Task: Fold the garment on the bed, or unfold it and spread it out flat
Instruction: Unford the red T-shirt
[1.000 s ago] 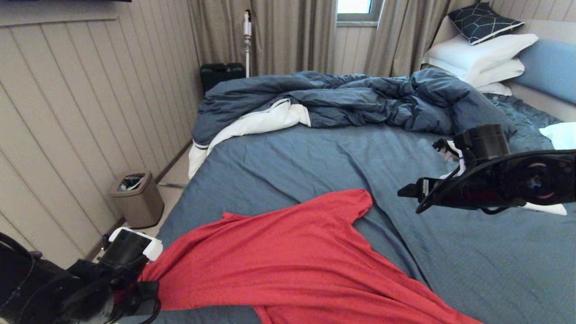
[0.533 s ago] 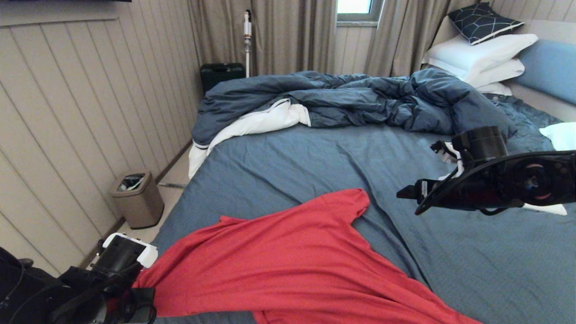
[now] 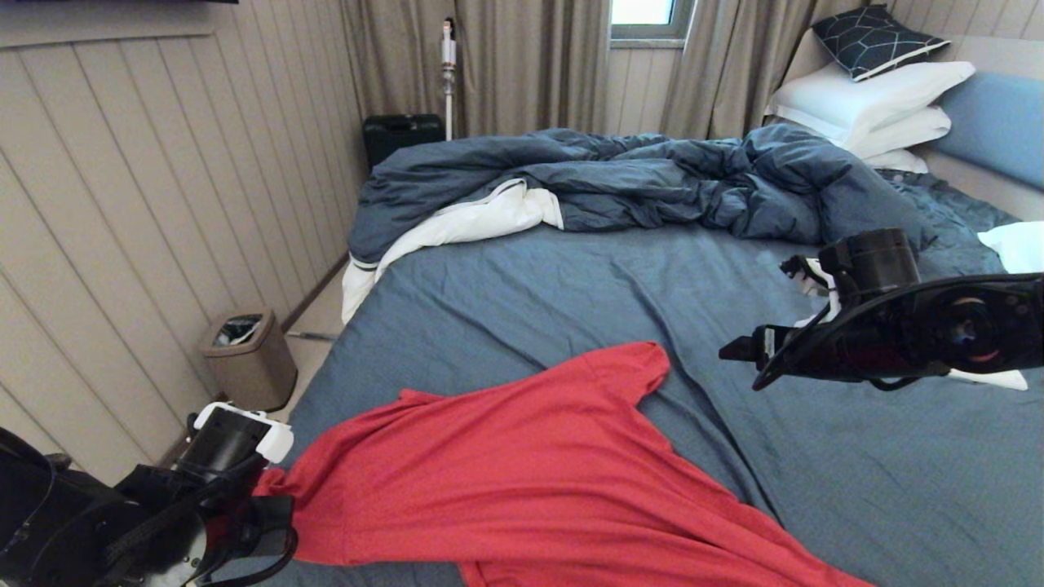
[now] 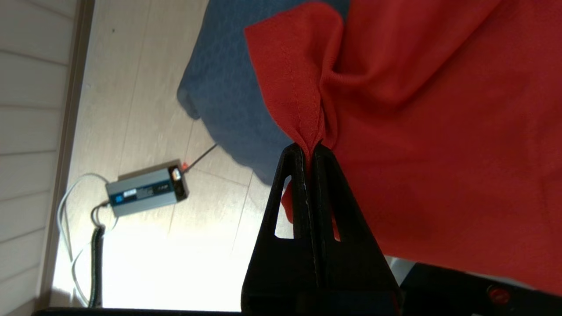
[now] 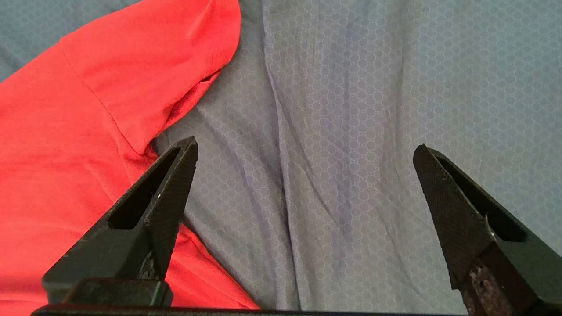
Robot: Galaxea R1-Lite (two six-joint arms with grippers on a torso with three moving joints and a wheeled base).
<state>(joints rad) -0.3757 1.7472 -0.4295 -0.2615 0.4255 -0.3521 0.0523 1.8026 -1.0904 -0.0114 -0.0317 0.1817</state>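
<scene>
left claw (image 4: 309, 151) pinching shirt (image 3: 522, 465) hem at near left of bed (image 3: 652, 277) | right claw (image 5: 303, 188) spread, empty | risk: thin hem may be pulled out, shirt dragged off edge

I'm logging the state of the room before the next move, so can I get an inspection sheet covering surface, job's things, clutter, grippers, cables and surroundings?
Surface: bed with blue-grey sheet, creased.
Job's things: red T-shirt lying on the sheet, plain side up, one sleeve pointing toward the duvet, its left corner pulled out past the bed's edge.
Clutter: rumpled dark blue duvet; stacked white pillows with a dark patterned cushion on top.
Grippers: left gripper at the bed's left edge, jaws shut on the T-shirt's hem; right gripper above bare sheet beside the sleeve, jaws wide open, empty.
Cables: grey power box with white cable on the floor.
Surroundings: waste bin, black case, curtains, panelled wall.
</scene>
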